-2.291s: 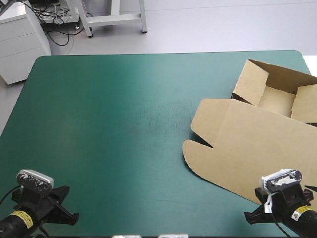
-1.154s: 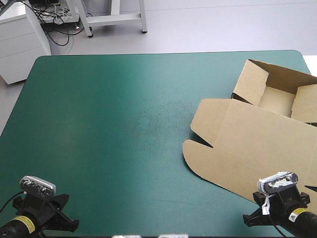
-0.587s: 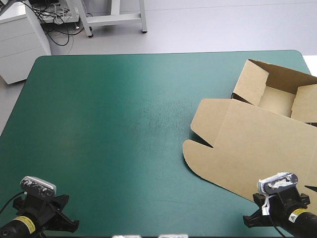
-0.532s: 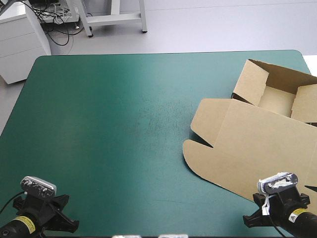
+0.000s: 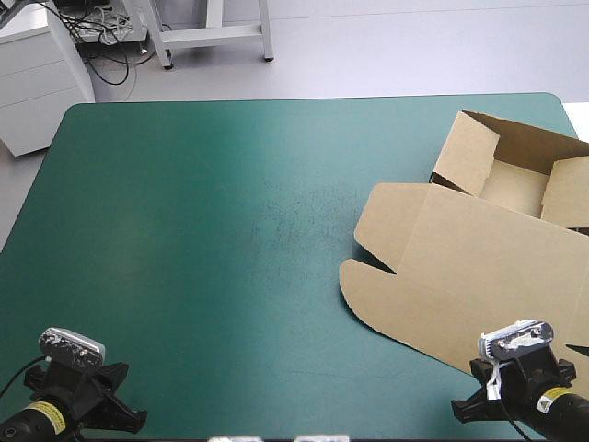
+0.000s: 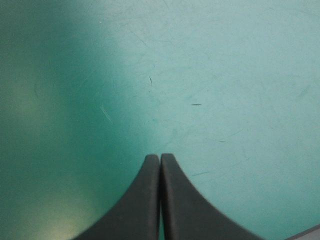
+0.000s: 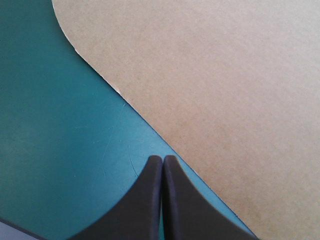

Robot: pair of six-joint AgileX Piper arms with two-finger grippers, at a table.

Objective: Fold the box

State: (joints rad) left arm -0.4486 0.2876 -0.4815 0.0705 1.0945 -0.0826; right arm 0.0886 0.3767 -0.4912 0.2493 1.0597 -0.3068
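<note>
On the right half of the bench (image 5: 212, 239), in the high view, the brown box (image 5: 469, 267) is lying as an open tray with its lid spread flat. The tray part, its walls (image 5: 465, 152) standing up, is sitting toward the far right corner. The flat lid is reaching from it toward the near edge, with a rounded flap (image 5: 363, 276) pointing to the bench's middle. The teal-green cover beside it is showing faint scuffs.

In the left wrist view, the left tool (image 6: 160, 156) is pressing its two black fingers (image 6: 140, 200) together into one pointed arch, gripping nothing. It is hanging over teal-green cover marked with a few fine scratches (image 6: 105, 113).

In the right wrist view, the right tool (image 7: 163, 157) is likewise holding its fingers tight together, with nothing between them. Its tip is sitting over the cover, just beside the lid's straight edge, which is running slantwise past the fingers. Tool and board are not touching. The brown board is filling the area ahead of the tool, ending in a rounded corner farther on.
</note>
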